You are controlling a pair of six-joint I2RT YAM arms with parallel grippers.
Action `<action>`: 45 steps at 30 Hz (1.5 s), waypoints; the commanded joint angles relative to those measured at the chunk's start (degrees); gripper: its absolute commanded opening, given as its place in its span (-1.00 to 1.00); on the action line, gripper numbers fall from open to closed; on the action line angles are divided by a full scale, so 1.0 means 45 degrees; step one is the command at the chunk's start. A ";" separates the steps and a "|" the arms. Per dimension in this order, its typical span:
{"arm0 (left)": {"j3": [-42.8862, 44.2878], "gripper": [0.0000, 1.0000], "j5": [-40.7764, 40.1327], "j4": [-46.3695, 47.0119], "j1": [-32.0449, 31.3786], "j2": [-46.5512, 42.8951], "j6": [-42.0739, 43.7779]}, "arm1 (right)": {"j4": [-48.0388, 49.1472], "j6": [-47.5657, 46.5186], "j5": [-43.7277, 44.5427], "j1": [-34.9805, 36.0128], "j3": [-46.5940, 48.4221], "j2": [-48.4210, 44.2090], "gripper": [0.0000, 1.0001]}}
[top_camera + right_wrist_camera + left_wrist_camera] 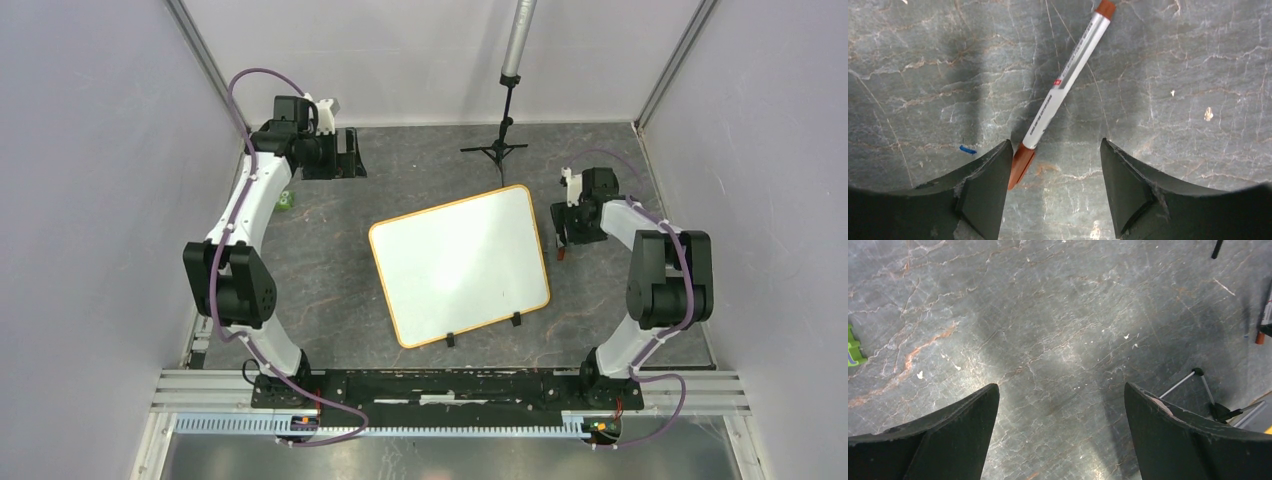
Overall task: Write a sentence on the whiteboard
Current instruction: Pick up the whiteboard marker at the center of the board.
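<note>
The whiteboard (460,262) lies flat on the table's middle, tilted, with an orange-tan frame and two black clips on its near edge. Its surface is blank; no sentence shows. A white marker with red-brown cap (1060,87) lies on the table just right of the board (562,252). My right gripper (1053,150) is open above the marker's capped end, which lies beside the left finger (993,175). My left gripper (1060,395) is open and empty over bare table at the back left (345,155).
A small green object (286,200) lies by the left arm, also at the left wrist view's left edge (854,347). A black tripod stand (497,145) with a grey pole stands at the back centre. Enclosure walls stand on both sides.
</note>
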 commanded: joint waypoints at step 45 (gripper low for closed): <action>0.3338 1.00 -0.2461 -0.2174 0.0030 0.2113 0.0259 | 0.0138 0.0052 -0.0715 -0.0298 0.2521 0.2261 -1.00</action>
